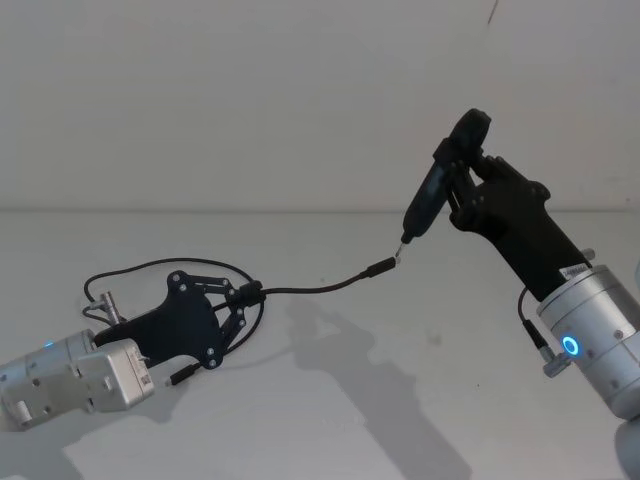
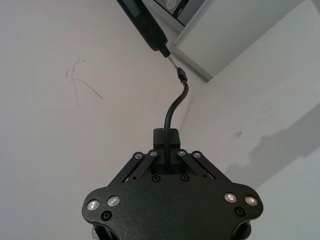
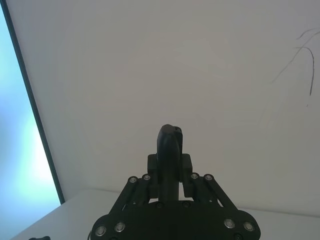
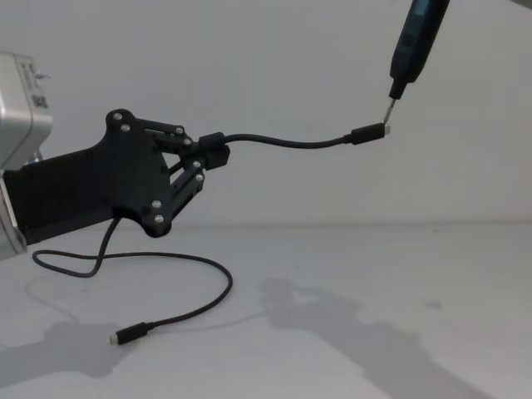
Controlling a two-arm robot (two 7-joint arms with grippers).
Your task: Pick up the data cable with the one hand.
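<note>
My black linkage-fingered left gripper (image 4: 209, 151) pinches the long thin black data cable (image 4: 287, 142) above the table; its free plug stretches rightward, meeting the slim black stick tool (image 4: 414, 37) clamped by my right gripper (image 1: 462, 178).

From the left hand (image 4: 208, 154), the data cable (image 4: 283, 143) spans the air toward 3 o'clock, meeting the stick tool (image 4: 413, 41) clamped in the right hand (image 1: 468, 185). Beneath that span the worktop (image 4: 374, 274) lies open; cable slack loops at 7 o'clock.
</note>
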